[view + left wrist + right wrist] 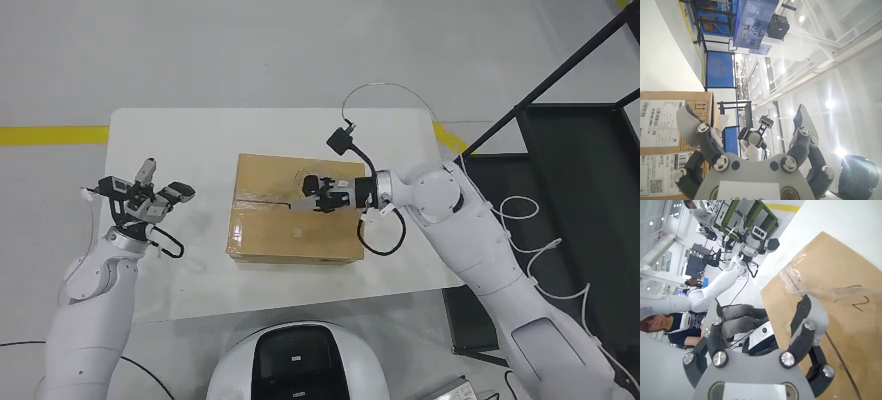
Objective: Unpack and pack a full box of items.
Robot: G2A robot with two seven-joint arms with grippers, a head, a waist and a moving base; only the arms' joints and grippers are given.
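A: White table under both arms. How do the grippers stand?
B: Right gripper has its fingers spread, hovering over the top of the cardboard box, one fingertip beside a loose strip of clear tape; whether it touches, I can't tell.
A: And the left gripper?
B: Spread too, holding nothing, raised well apart from the box's left side. The box sits shut mid-table, labels on the side facing it.

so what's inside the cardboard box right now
Nothing inside can be seen: the cardboard box is closed, its top flaps down with clear tape along the seam. The right gripper hangs open just over the top. The contents are covered.
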